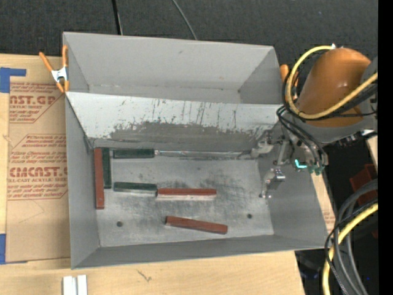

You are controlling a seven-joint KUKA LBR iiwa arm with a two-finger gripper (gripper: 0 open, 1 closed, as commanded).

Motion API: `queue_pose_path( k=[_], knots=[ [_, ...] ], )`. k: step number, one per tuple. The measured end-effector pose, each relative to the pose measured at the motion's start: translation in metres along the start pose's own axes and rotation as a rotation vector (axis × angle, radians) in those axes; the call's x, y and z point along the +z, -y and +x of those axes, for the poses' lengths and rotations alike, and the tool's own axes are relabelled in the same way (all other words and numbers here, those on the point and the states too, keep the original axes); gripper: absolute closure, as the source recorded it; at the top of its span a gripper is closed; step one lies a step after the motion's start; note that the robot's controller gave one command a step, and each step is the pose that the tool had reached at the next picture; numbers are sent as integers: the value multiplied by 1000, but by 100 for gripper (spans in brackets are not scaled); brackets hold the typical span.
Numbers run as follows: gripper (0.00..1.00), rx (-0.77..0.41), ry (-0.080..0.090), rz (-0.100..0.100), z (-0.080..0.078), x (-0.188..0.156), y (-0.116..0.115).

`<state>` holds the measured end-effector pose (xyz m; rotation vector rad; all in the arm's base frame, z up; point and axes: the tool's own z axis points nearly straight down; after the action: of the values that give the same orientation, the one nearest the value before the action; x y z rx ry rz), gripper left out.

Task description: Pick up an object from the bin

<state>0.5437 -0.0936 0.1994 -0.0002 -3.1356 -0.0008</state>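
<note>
— Looking at the feed now, where have you got the gripper (268,186)?

— Low inside the bin (172,72), over bare metal floor. From here I can't tell whether it's released or clenched.

— What's closest to it?

— A red-brown bar (186,193) lying flat, near the gripper on its view-left side and clear of it. A dark green bar (135,188) meets that bar's far end, farther from the gripper. A second red-brown bar (196,225) lies left of the gripper too, but lower in the view. Another red-brown bar (99,178) lies well apart from the gripper, along the opposite wall.

— How would the near one handle?

— I'd judge it stiff and light, a slim straight stick, not fragile. The faces look smooth, so it could slip or swing if I caught it by one end. It also lies flat on the floor, so there's little height to close on.

— Where would you take it, then?

— Across its narrow width, about the middle of its length so it hangs level. That also keeps me away from the end that meets the green bar.
</note>
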Motion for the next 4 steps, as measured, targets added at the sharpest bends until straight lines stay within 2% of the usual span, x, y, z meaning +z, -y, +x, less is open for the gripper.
queue_pose_path(
  k=[1,2,3,4],
  knots=[
    [0,-1,8,1,-2,-4,0],
    [0,-86,11,2,14,46,-27],
    [100,-61,17,1,-19,123,-30],
    [0,-62,11,1,-17,126,-31]
  ],
)
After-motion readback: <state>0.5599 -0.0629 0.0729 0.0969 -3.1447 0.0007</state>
